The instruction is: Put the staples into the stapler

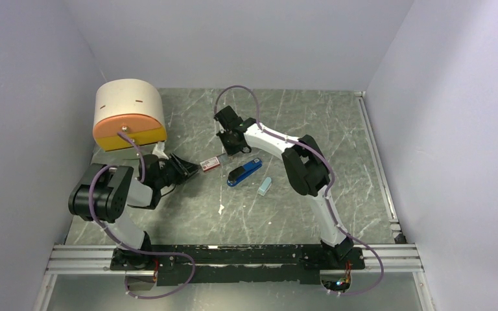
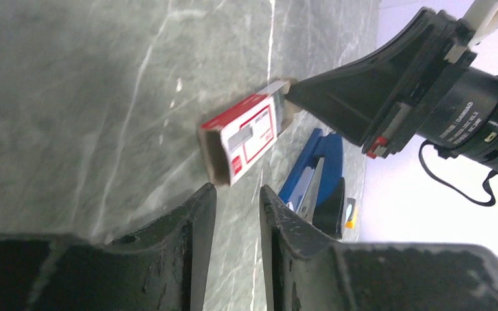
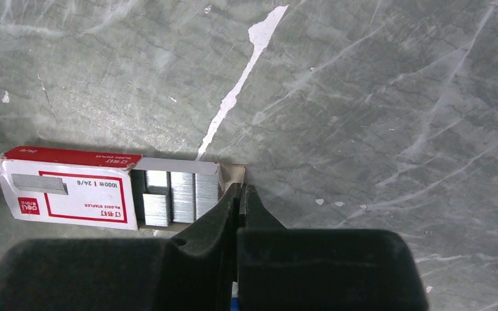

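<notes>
Two arms share one counter [image 1: 350,136]. On it we count one box [image 1: 211,163], one stapler [image 1: 244,172], one pale-blue piece [image 1: 264,186] and one block [image 1: 130,116].

1. Box. The red-and-white box lies flat near the middle of the counter. Its tray stands partly out of the sleeve, on the side facing the right arm [image 1: 305,168].

2. Staples [image 3: 181,194]. They lie in the exposed part of the tray. We count three ribbed grey strips side by side. Anything further in is hidden under the sleeve.

3. Stapler. The blue body with its black top arm lies on the counter just beside the box, on the robot's right. It does not touch the box, and neither set of jaws holds it.

4. Pale-blue piece. It lies just beyond the stapler, further to the right, and is apart from it.

5. Block. It is cream above and orange and yellow below. It stands at the far left, well apart from the other items.

6. Left arm [image 1: 113,194]. The left jaws are partly open with a narrow gap between them, and they hold nothing. Their tips sit just beside the near end of the sleeve. We cannot tell whether they touch it.

7. Right arm. The right jaws are fully closed, tip against tip, at the upright end flap of the tray. We cannot tell whether the flap is nipped between them.
</notes>
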`<state>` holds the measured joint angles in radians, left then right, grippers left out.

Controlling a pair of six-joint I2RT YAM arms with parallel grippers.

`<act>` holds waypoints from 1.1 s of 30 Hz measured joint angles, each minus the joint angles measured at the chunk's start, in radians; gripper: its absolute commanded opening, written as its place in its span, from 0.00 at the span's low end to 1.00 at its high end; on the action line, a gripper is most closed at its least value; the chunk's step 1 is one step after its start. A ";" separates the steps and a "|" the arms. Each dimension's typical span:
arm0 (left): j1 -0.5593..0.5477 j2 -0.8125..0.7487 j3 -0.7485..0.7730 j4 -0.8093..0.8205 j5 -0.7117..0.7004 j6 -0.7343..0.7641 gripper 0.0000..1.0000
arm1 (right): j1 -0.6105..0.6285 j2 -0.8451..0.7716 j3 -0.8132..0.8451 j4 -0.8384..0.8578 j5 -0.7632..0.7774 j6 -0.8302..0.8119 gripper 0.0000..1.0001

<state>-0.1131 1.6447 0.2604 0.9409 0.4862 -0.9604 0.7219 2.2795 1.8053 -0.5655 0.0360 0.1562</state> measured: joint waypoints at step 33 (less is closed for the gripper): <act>-0.068 0.118 0.045 0.068 -0.066 -0.004 0.05 | 0.000 -0.007 -0.020 0.028 -0.062 0.000 0.00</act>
<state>-0.1814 1.7630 0.3054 1.0092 0.4198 -0.9646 0.7219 2.2726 1.7855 -0.5377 -0.0257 0.1562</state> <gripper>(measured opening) 0.067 0.010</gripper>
